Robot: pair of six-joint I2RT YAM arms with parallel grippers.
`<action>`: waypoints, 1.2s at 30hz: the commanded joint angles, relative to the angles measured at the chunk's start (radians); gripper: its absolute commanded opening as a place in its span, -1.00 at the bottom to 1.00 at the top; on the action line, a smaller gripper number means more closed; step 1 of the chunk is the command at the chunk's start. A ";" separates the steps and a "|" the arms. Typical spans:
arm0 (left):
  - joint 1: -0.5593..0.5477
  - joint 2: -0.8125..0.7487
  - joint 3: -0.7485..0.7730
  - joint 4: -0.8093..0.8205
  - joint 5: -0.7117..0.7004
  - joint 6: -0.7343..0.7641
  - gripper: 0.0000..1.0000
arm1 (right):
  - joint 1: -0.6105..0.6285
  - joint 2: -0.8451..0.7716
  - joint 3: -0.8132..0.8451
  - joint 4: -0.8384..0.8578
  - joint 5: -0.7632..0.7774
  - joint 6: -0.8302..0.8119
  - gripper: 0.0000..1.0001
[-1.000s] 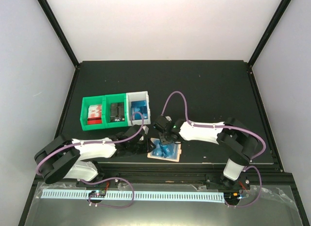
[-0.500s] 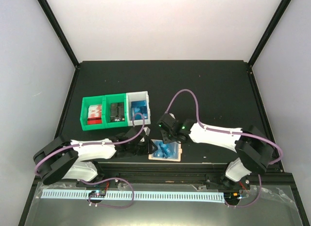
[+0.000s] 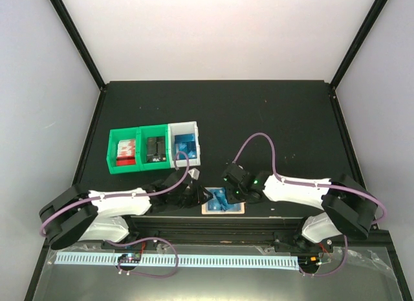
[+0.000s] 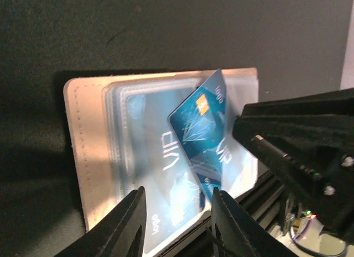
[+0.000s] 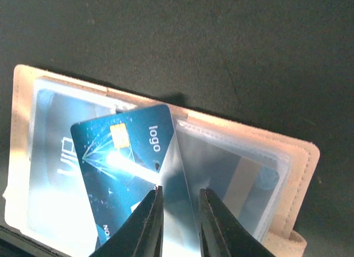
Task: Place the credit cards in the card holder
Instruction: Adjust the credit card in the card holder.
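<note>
The tan card holder [image 3: 238, 209] lies open at the table's near edge, clear sleeves up. It fills the left wrist view [image 4: 88, 157] and the right wrist view [image 5: 287, 157]. One blue credit card [image 5: 119, 157] lies tilted on it, its lower end under a clear sleeve; it also shows in the left wrist view [image 4: 199, 130]. Another card [image 4: 160, 168] sits inside a sleeve. More blue cards [image 3: 185, 146] lie in the white bin. My left gripper [image 4: 178, 226] is open over the holder's near edge. My right gripper [image 5: 181, 226] has its jaws narrowly apart, with the tips over the sleeve beside the tilted card.
Two green bins [image 3: 136, 149] and a white bin [image 3: 193, 134] stand in a row behind and left of the holder. The table's raised front rail [image 3: 259, 222] runs just below the holder. My two grippers [image 3: 202, 196] [image 3: 230, 192] are close together over the holder.
My right arm has shifted right, staying low over the holder. My left gripper has moved right to the holder's left side. The holder has shifted slightly right.
</note>
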 commanded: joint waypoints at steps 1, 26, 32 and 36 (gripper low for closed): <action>-0.011 -0.087 -0.016 -0.028 -0.102 -0.054 -0.33 | 0.005 -0.033 -0.038 0.006 -0.021 0.026 -0.59; -0.072 0.154 0.037 0.202 0.067 -0.149 -0.11 | 0.006 -0.147 -0.196 -0.003 -0.054 0.072 -0.69; -0.089 0.237 0.052 0.285 0.067 -0.184 -0.11 | 0.005 -0.110 -0.230 0.047 -0.065 0.088 -0.71; -0.100 0.285 0.050 0.330 0.056 -0.210 -0.11 | 0.005 -0.105 -0.242 0.059 -0.063 0.091 -0.71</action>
